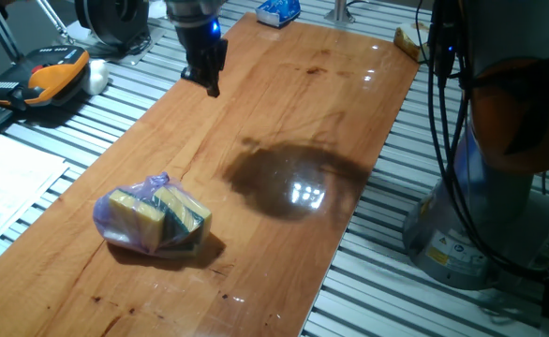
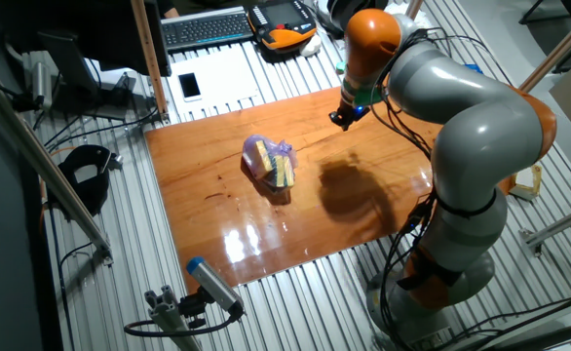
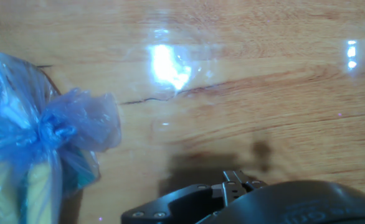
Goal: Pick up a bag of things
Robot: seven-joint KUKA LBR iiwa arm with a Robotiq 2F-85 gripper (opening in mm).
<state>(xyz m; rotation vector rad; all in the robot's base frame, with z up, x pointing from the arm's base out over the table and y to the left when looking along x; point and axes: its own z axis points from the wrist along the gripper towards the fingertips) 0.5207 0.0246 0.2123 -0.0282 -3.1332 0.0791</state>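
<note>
Fingers [image 1: 206, 82] hover apart from bag [image 1: 153, 220] — untouched.

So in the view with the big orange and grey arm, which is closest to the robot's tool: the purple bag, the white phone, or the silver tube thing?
1. Translucent purple-blue plastic bag of yellow sponges, mid-board, left of the tool.
2. White phone, off the board at the back left.
3. Silver cylinder with a blue tip, at the front edge.

Glossy wooden table [image 1: 349, 122]; bag of things [image 1: 153, 217] lying on it.
</note>
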